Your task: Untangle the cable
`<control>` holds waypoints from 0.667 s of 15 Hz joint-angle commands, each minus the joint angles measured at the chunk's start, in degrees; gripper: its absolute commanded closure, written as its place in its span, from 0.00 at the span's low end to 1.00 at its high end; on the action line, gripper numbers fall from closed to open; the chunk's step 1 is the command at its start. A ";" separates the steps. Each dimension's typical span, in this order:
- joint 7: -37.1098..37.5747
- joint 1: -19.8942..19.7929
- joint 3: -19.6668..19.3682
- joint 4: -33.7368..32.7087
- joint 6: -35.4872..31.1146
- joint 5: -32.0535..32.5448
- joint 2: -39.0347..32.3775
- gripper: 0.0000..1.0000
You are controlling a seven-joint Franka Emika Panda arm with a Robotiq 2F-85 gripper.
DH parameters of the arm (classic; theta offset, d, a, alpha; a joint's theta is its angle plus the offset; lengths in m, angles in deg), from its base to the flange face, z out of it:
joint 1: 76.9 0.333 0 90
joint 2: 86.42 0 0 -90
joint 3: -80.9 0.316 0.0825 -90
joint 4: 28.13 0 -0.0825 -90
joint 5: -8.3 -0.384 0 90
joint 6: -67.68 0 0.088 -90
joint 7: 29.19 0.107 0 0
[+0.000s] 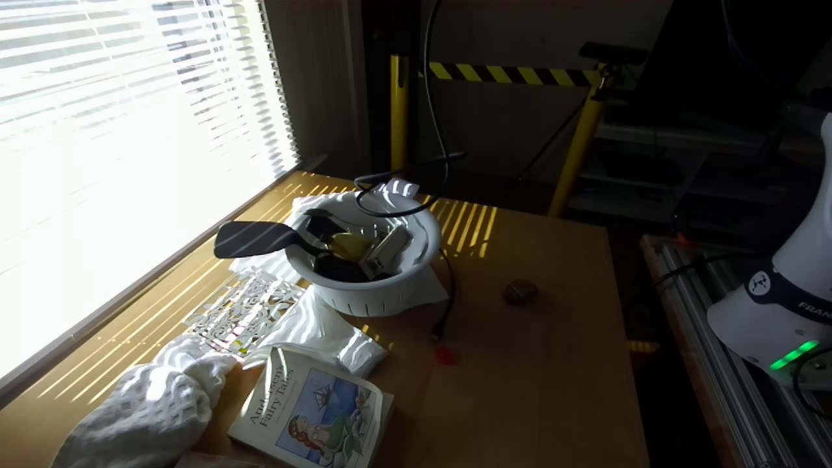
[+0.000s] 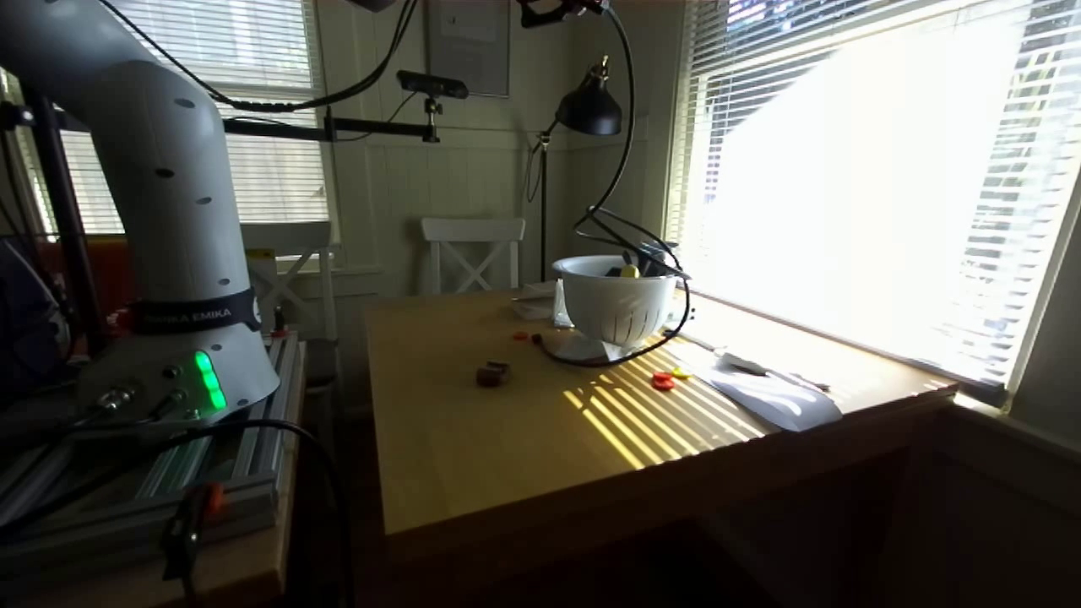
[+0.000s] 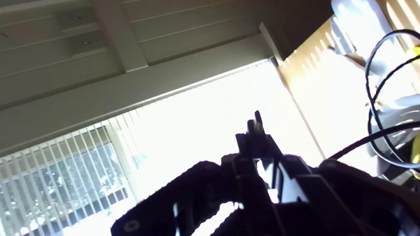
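- In the wrist view, a sunlit window [image 3: 183, 141] glared behind and left of the tool [image 3: 256, 127].
- The tool stood narrow, apparently pinching the black cable [image 3: 352, 145].
- Below it, rightward, the cable hung in loops by a colander [image 2: 621, 308] on the counter [image 2: 448, 439].
- It seemed light, springy, slick; best gripped below the tool, where it crossed itself.

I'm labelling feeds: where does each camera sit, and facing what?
Wrist view: on the wrist, facing the white-blinded window; black end effector in front.
In an exterior view: facing along the brown wooden table from its end; white robot base right.
In an exterior view: opposite end, facing back; white robot arm left, end effector top.
Both exterior views share the white slotted bowl; all show looped black cable.
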 commanded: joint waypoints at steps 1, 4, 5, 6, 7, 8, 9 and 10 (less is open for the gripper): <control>-5.12 -2.57 -7.56 6.35 -15.10 -3.49 0.62 0.96; -12.95 -3.29 -17.53 11.24 -27.20 -6.57 -2.07 0.96; -14.85 2.86 -24.70 11.94 -26.67 -5.78 -1.73 0.96; -17.75 4.60 -28.99 12.68 -29.20 -6.86 -3.61 0.96; -18.37 8.70 -34.05 11.46 -30.42 -6.56 -7.22 0.96; -20.59 12.70 -38.69 12.20 -29.95 -7.23 -7.05 0.61; -21.74 16.29 -43.46 12.30 -30.34 -7.38 -9.07 0.59; -23.49 21.39 -47.96 12.31 -29.08 -8.85 -9.14 0.53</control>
